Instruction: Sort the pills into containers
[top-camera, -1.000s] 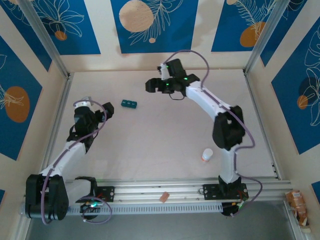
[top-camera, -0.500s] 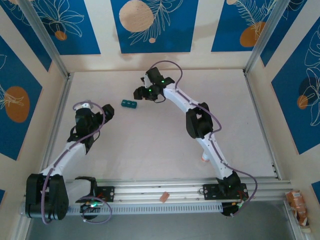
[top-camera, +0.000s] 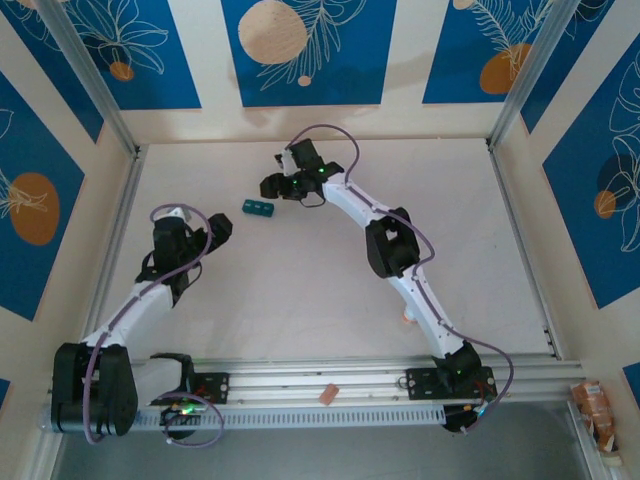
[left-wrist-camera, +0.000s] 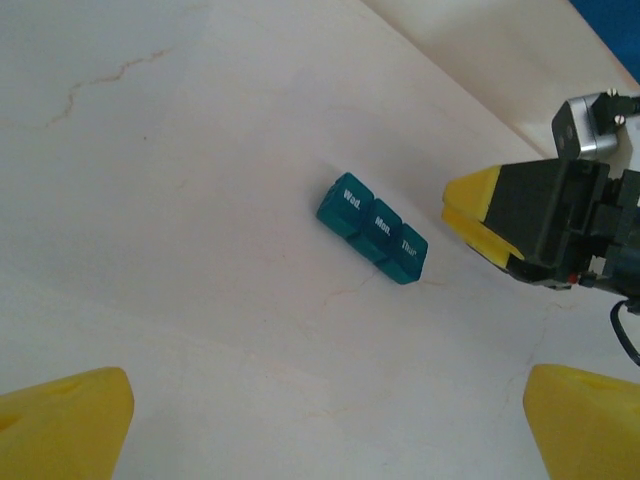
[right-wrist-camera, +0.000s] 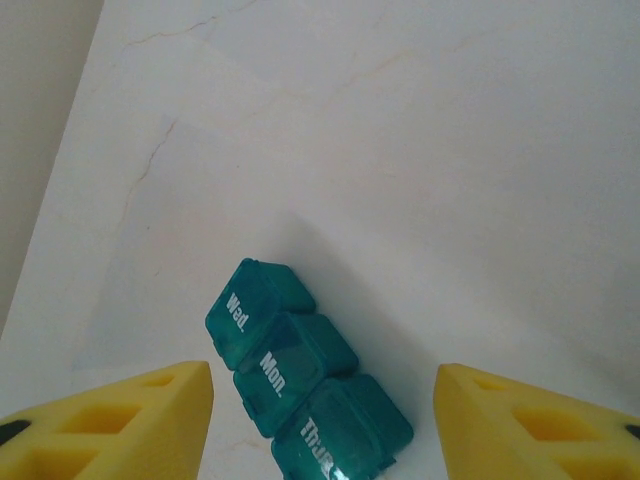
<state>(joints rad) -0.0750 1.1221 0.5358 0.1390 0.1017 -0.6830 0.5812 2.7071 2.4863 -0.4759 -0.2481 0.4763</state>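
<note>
The containers are one teal strip of three lidded compartments (top-camera: 258, 208) lying flat on the table, lids marked Wed, Mon, Thur (right-wrist-camera: 300, 380). My right gripper (top-camera: 270, 187) hovers just behind and right of the strip. Its yellow fingers stand either side of the Thur end (right-wrist-camera: 322, 372), open, with a gap on both sides. The left wrist view shows the strip (left-wrist-camera: 372, 228) with the right gripper (left-wrist-camera: 462, 210) close beside it. My left gripper (top-camera: 222, 228) sits left of the strip, open and with nothing in it (left-wrist-camera: 327, 400). The pills are out of view.
A white bottle with an orange band (top-camera: 408, 318) peeks out from behind the right arm's lower link. A small orange item (top-camera: 328, 394) lies on the front rail. Aluminium posts and walls bound the table on the left, back and right.
The right arm swung left and lowered from the back middle to the teal strip, and its jaws narrowed. The left arm barely moved.
</note>
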